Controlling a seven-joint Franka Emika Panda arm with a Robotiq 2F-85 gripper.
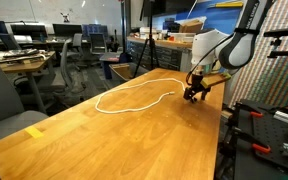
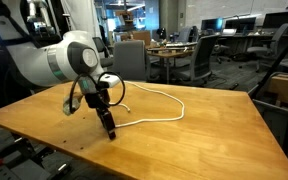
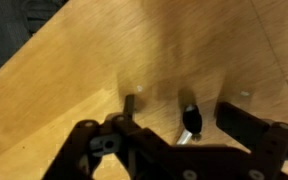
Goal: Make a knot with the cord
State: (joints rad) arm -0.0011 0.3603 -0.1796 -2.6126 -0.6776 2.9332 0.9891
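One long, thin white rope cord (image 1: pixel 99 106) lies flat on the light wooden desk (image 1: pixel 44 140), mid-frame in both exterior views. It forms an open, narrow loop. In an exterior view the loop's long axis runs from lower left of centre up to the right, towards the hand (image 1: pixel 194 94). In an exterior view the cord (image 2: pixel 182 112) runs rightwards from the hand (image 2: pixel 109 128), bends at centre right, then curves back left behind the white arm (image 2: pixel 64 60).

Hand points straight down, fingertips just above or on the desk (image 2: pixel 214 140), can't tell which.

Wrist view: hand (image 3: pixel 180 106) is spread wide, with one black finger at left centre and the other at right. The cord's small dark tip (image 3: pixel 189 114) sits in the gap between them, clear of both fingers. The tip's axis is near vertical in frame, dark end up, with a short white stretch trailing to the bottom edge. Nothing gripped.
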